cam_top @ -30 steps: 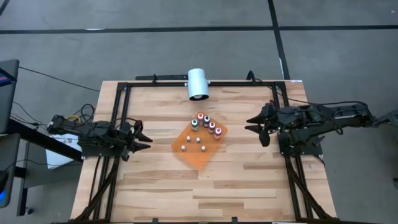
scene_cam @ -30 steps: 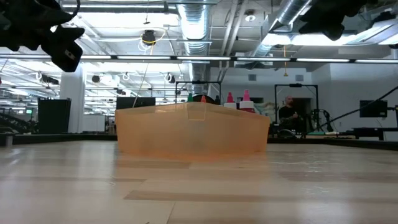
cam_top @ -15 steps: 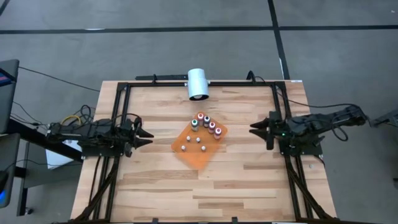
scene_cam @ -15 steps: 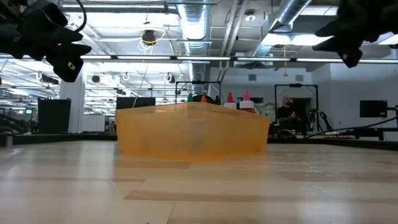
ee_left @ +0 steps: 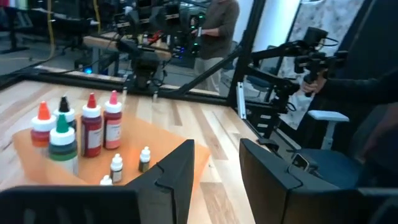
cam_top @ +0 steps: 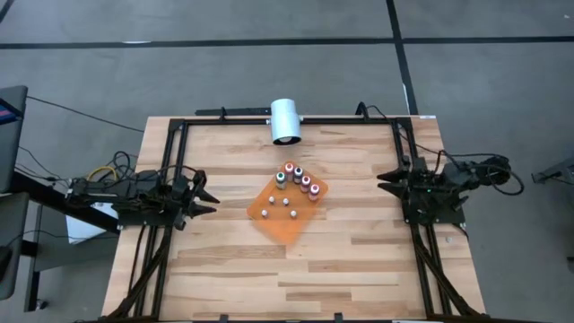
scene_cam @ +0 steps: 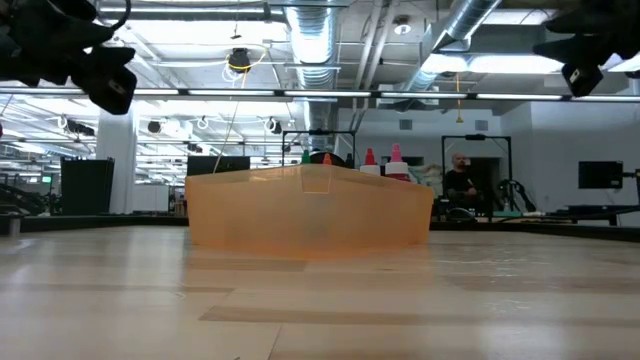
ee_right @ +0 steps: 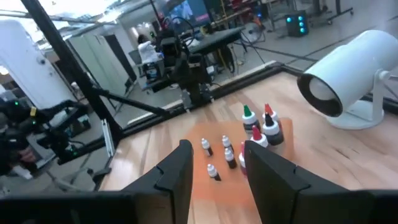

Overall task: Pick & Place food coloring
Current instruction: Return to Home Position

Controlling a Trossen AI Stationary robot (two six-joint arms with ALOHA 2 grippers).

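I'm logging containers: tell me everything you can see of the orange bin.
The orange bin is a shallow, translucent, plastic-looking tray with low walls, lying flat and turned diagonally on the wooden table. Taller bottles and tiny bottles stand inside. The left gripper and right gripper are both clear of it.

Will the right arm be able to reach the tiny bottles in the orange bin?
Probably yes: the right arm waits at the table edge, jaws open, with only some of the taller bottles standing between it and some of the tiny bottles in the orange bin.
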